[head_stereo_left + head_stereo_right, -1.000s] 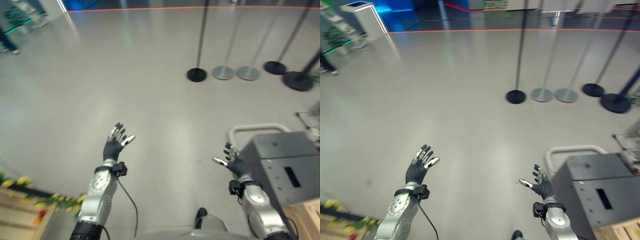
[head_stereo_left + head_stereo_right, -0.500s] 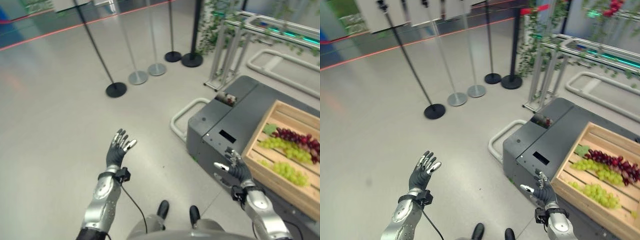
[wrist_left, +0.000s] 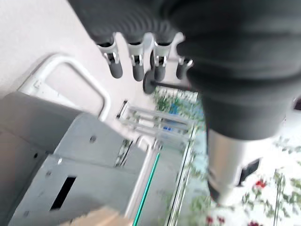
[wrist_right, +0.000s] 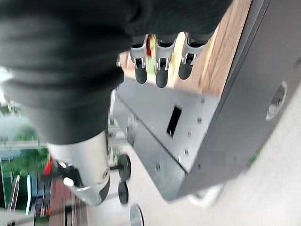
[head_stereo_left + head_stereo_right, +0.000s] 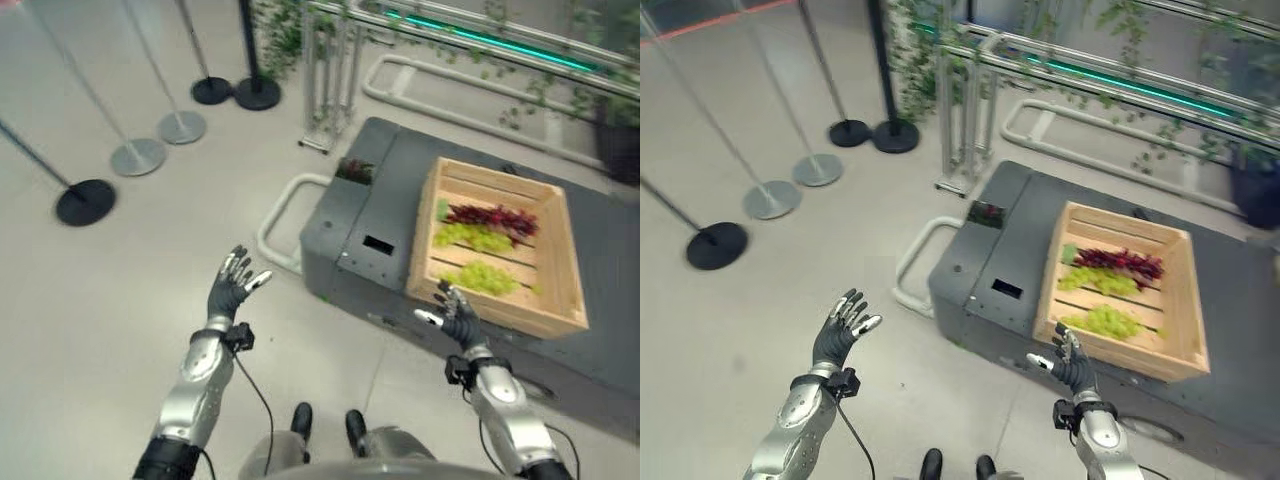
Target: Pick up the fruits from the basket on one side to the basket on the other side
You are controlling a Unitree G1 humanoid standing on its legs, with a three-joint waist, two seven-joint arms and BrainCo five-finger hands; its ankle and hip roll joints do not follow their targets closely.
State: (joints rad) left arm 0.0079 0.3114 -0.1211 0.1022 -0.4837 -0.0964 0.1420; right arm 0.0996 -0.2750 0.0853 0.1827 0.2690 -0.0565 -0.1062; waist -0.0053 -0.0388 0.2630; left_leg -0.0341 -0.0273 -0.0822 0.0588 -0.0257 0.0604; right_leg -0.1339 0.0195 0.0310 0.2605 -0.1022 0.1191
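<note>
My left hand (image 5: pixel 233 288): raised over the bare floor (image 5: pixel 100 290), palm down and holding nothing, fingers spread and nearly straight; in my left wrist view the dark tips (image 3: pixel 137 71) stand in a loose row with gaps between them.
My right hand (image 5: pixel 455 317): up in front of the near edge of the grey surface (image 5: pixel 390 200), fingers relaxed and apart, thumb out to the side, nothing in it; it is just short of the crate's near corner and not touching it.
Crate (image 5: pixel 555 255): a wooden slatted box that sits on top of the grey surface, on my right side, its open top toward me.
Green grapes (image 5: pixel 480 277): one bunch lies on the slats in the nearer part of the crate; a second green bunch (image 5: pixel 475 238) lies further in, beside the red one.
Red grapes (image 5: pixel 495 217): a dark red bunch toward the far end of the crate, touching the second green bunch.
Grey surface, details: a boxy metal cart with a dark slot (image 5: pixel 378 244) on its sloped face and a white tube handle (image 5: pixel 275 215) that loops out from its left end.
Beyond the cart: black and silver stanchion bases (image 5: pixel 85 200) stand on the floor to my far left, and a metal rack (image 5: pixel 330 70) with green leaves around it stands behind.
</note>
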